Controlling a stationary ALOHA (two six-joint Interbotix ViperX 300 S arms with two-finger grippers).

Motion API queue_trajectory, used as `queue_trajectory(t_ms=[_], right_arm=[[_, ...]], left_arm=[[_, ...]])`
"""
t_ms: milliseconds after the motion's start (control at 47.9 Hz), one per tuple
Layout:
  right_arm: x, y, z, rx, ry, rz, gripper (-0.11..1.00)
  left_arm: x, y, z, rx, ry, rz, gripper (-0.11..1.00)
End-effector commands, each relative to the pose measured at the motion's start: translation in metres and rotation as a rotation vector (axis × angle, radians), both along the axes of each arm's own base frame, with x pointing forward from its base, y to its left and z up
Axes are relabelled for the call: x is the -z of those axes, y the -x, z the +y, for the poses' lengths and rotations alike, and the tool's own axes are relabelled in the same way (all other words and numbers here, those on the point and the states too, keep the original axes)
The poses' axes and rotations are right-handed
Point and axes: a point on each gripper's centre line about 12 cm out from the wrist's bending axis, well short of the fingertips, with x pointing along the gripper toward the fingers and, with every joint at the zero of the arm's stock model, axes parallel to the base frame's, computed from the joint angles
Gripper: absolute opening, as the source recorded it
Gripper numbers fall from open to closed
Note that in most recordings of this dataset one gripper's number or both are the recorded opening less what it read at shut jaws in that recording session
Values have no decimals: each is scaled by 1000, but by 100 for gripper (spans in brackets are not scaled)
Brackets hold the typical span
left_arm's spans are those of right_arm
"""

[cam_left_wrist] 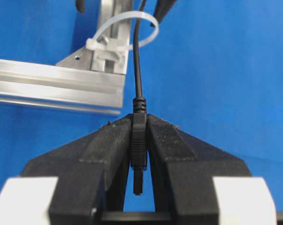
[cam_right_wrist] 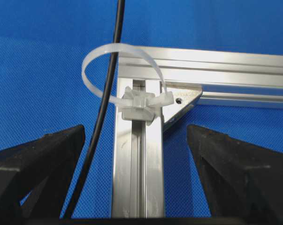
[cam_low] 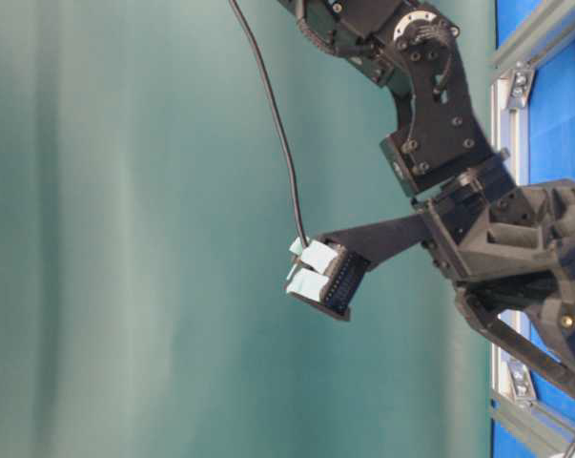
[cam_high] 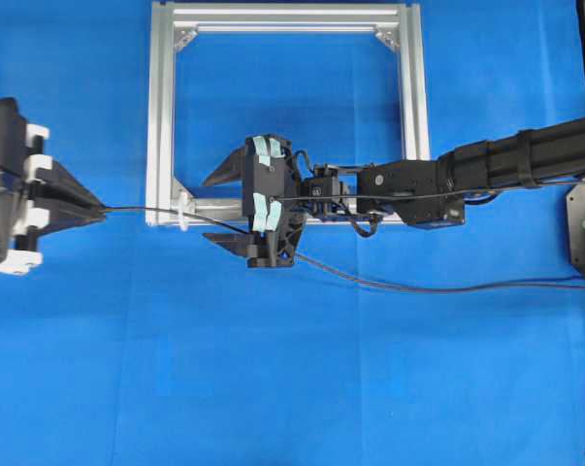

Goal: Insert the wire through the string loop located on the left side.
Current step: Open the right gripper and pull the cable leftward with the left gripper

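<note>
The wire runs from my left gripper rightward through the small white string loop on the silver frame's lower left corner. The left wrist view shows my left gripper shut on the wire's black plug, with the cable rising into the string loop. My right gripper stands open just right of the loop, straddling the frame's bottom bar. In the right wrist view its fingers are wide apart. The wire passes through the string loop and lies untouched between them.
The square aluminium frame lies flat on the blue cloth, with corner brackets inside it. The right arm reaches in from the right across the frame. The wire's slack trails off to the right edge.
</note>
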Motion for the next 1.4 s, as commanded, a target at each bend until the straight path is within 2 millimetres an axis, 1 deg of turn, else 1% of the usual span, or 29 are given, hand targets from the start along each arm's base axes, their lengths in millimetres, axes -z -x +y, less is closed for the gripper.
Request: queue_trajectory(t_ms=[0,104,292,459,1231,1272,1314,1377], right_arm=[[-26,-3,1,-1,3,-63,95],[-25,-2,1,-1,3,-63,95],[-26,-3,1,-1,3,-63,95],[-26,-3,1,-2,4,-66,95],[-27,-4,1,-2,4,-66,95],[-27,-4,1,-2,4,-69,95],[-27,-4,1,-2,4,-69,95],[-27,-4,1,-2,4,-69,95]], left_arm=[[-9,6,-2,11,1,-14,8],[-16,19,-2,20,0,-10,8],[-33,34,-2,28,-1,-62,8],[-36,43,-2,35,-12,-55,8],[-35,42,-2,34,-15,-78,8],[-36,42,-2,32,-12,-81,12],[-35,42,-2,31,-11,-78,21],[-35,42,-2,31,-11,-79,38]])
